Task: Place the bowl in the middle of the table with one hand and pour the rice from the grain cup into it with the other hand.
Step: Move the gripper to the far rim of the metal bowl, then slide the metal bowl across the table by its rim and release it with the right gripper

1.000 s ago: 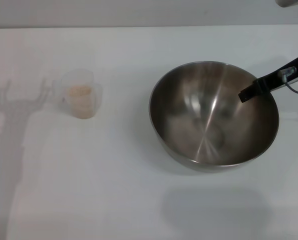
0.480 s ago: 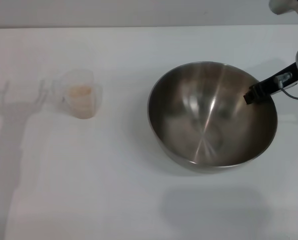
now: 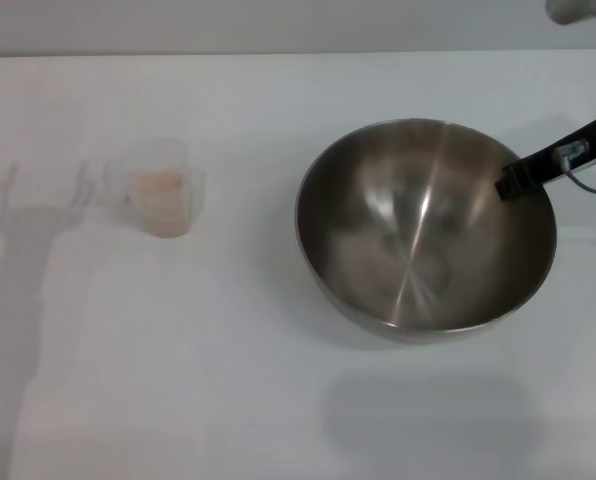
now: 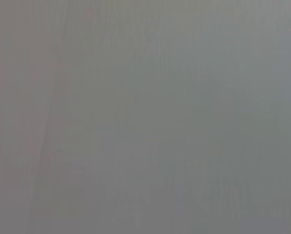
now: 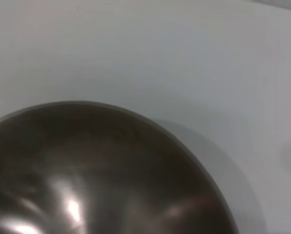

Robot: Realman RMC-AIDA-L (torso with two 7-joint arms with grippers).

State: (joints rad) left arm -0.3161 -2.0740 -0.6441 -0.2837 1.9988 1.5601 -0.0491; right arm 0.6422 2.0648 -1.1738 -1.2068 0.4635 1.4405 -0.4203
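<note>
The bowl [image 3: 426,226] stands upright on the table [image 3: 228,380], to the right of centre and nearer the right edge than the left. Its brushed steel interior holds nothing. The right wrist view shows the same bowl [image 5: 96,170] from close above, its rim curving over bare white tabletop [image 5: 160,53].

The grain cup [image 3: 161,187] stands upright toward the left side of the table, well apart from the bowl. It holds rice [image 3: 161,183], a pale beige mass filling the lower part of the clear cup. No grains lie in the bowl.

The right gripper [image 3: 523,176] reaches in from the right edge; one dark finger [image 3: 540,167] lies across the bowl's right rim, its tip over the inside. Whether its fingers stand apart, together, or clamp the rim cannot be told, as only one finger shows.

The left gripper is out of sight; the left wrist view gives only a plain grey field. A shadow [image 3: 28,230] of an arm falls on the table near the left edge, beside the cup.
</note>
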